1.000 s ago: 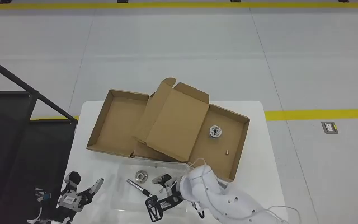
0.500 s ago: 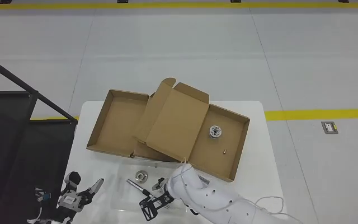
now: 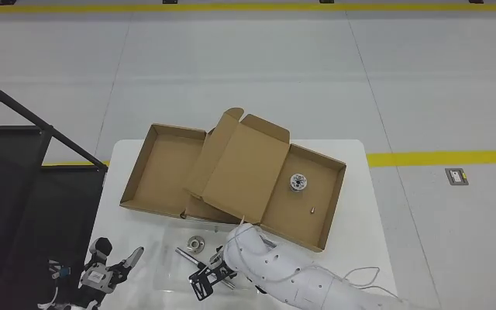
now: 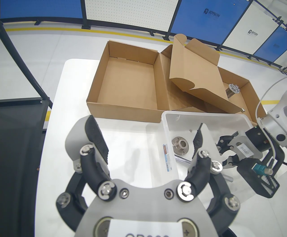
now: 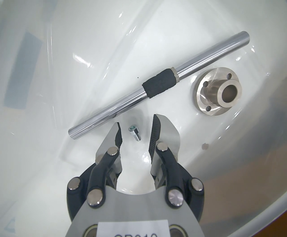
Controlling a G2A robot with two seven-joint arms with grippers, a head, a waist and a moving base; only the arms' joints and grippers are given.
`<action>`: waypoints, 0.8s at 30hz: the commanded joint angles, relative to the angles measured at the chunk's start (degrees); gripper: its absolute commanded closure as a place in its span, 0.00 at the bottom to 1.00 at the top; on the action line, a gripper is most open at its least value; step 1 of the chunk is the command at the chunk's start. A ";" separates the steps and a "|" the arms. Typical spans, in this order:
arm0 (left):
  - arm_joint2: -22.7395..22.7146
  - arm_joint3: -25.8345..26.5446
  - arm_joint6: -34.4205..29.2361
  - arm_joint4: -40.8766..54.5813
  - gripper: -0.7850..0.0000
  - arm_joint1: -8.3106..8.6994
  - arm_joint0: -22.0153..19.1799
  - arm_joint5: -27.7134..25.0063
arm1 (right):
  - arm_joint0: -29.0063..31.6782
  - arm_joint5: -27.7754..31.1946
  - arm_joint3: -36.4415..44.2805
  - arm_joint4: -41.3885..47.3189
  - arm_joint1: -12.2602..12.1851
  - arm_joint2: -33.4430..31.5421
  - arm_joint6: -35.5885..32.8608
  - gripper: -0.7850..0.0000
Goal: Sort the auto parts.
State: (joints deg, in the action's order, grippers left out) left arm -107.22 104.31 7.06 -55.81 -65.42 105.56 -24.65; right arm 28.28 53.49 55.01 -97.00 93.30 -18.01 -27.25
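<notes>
Right claw (image 5: 137, 123) sat open inside the clear bin (image 5: 56, 56), jaws either side of a small bolt (image 5: 135, 132) without touching. A steel rod (image 5: 157, 86) and flanged hub (image 5: 218, 91) lay just beyond it. Left claw (image 4: 145, 125), open, hovered over the white surface (image 4: 71, 89) beside the bin.

Parted claw (image 5: 137, 121) astride small bolt (image 5: 134, 132)

A pale grey, glossy floor (image 3: 232, 70) surrounds the white tabletop (image 3: 368, 232) and is crossed by yellow lines (image 3: 434, 158). A black framed panel (image 3: 31, 209) stands just beside the tabletop's left edge. Blue and white pegboard partitions (image 4: 130, 11) line the far side.
</notes>
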 commanded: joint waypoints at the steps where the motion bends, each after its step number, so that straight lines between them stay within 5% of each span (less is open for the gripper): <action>1: 0.00 0.00 0.00 0.00 0.00 0.00 0.00 0.00 | -0.18 0.00 -1.08 0.05 0.60 0.16 -0.07 0.58; 6: 0.00 0.00 0.00 0.00 0.00 0.00 0.00 0.00 | -0.70 0.26 -3.40 -0.17 1.93 0.48 0.78 0.63; 10: 0.00 0.00 0.00 0.00 0.00 0.00 0.00 0.00 | -1.09 -0.01 -4.67 -0.64 2.76 0.51 1.37 1.00; 18: 0.00 0.00 0.00 0.00 0.00 0.00 0.00 0.00 | -0.87 -2.27 -2.00 -2.47 1.87 -1.69 5.27 1.00; 24: 0.00 0.00 0.00 0.00 0.00 0.00 0.00 0.00 | 2.79 -6.54 7.89 -6.54 -2.65 -6.80 12.59 1.00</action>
State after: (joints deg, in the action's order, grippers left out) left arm -107.22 104.31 7.06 -55.81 -65.42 105.56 -24.65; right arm 30.16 47.59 60.51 -102.69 91.65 -23.69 -16.20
